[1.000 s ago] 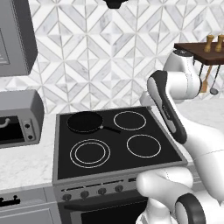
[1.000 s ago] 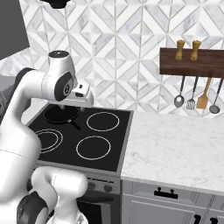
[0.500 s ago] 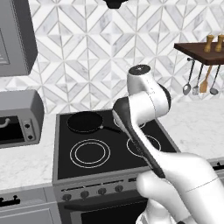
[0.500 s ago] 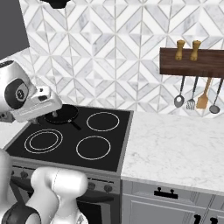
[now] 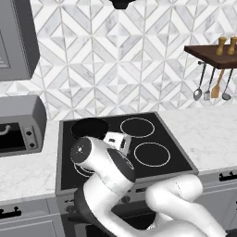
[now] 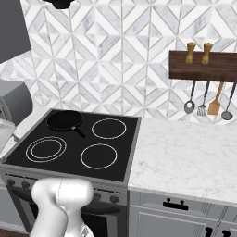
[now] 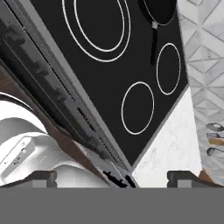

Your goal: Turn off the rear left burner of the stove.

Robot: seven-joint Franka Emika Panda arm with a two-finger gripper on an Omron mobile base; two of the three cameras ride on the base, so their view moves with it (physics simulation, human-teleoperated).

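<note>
The stove (image 6: 76,141) has a flat black glass top and small dark knobs (image 6: 97,196) along its steel front. A black skillet (image 6: 65,120) sits at the rear left and hides the rear left burner under it. In the left base view my arm (image 5: 106,166) is folded low over the stove's (image 5: 178,155) front left, just in front of the skillet (image 5: 89,128). In the hand view my gripper (image 7: 113,178) is open and empty, its tips far apart. It looks down on the glass top (image 7: 109,65), the skillet (image 7: 159,11) and the stove's front edge.
A grey toaster oven (image 5: 21,125) stands on the counter left of the stove. A marble counter (image 6: 185,152) runs to the right. A wooden shelf (image 6: 203,67) on the wall behind it holds two shakers, with utensils (image 6: 208,104) hanging below.
My arm has swung from the stove's right side leftward and down, over its front left. The hand is still partly in the right base view, at its left edge. The jaws stay wide open.
</note>
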